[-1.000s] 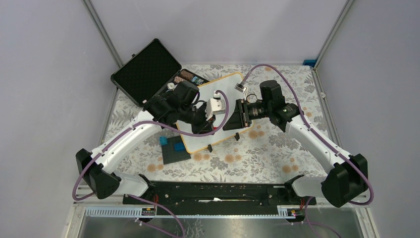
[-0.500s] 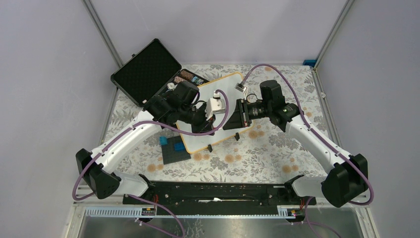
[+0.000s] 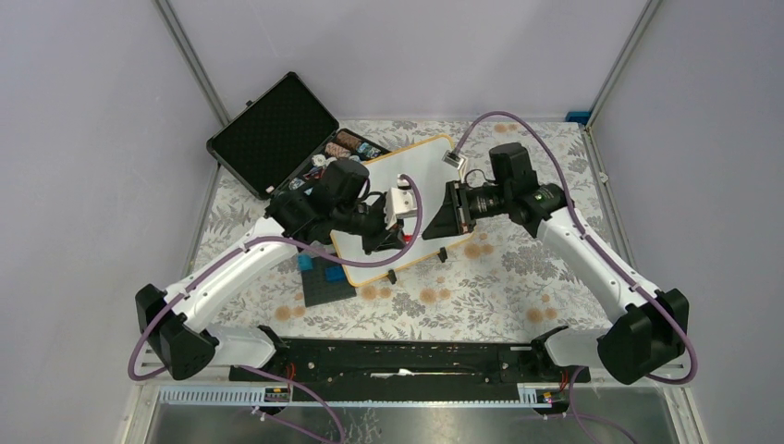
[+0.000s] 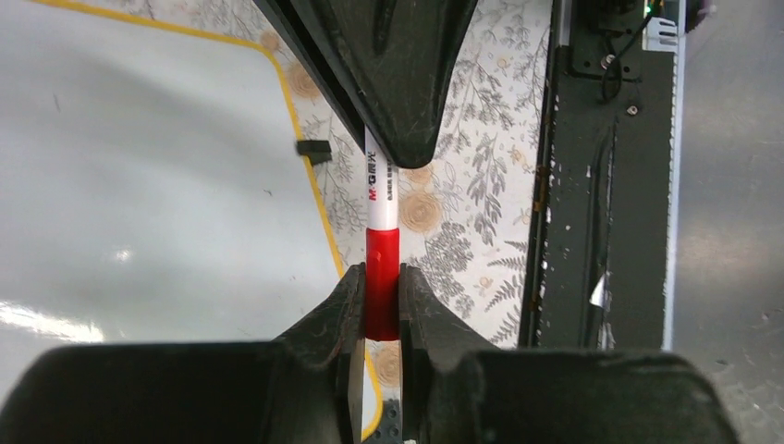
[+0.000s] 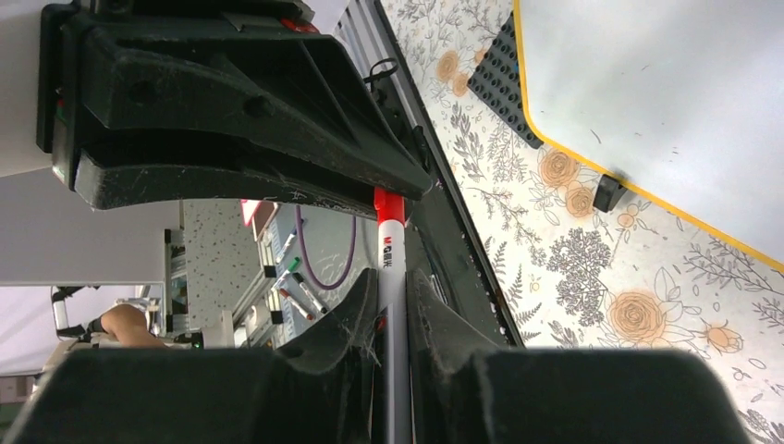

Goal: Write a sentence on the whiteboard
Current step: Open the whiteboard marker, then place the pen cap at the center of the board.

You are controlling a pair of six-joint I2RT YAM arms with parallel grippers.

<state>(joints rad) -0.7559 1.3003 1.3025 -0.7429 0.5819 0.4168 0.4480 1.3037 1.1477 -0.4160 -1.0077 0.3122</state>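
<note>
Your left fingers [image 4: 337,310] pinch the red cap [image 4: 381,273] of the marker [image 4: 380,194], and your right fingers [image 5: 356,314] clamp its white barrel. It is light, stiff, slick plastic, so grip firmly. The whiteboard [image 3: 427,159] lies mid-frame on the worktop [image 3: 518,277], seemingly blank.

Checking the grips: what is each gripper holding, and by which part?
Both hold one red-and-white marker pen: left gripper on its red end, right gripper on its white barrel.

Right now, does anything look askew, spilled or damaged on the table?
Nothing spilled or broken. The whiteboard lies skewed on the table, one corner seemingly overlapping the grey plate. Both grippers clamp one marker: left gripper on its red cap, right gripper on the barrel.
</note>
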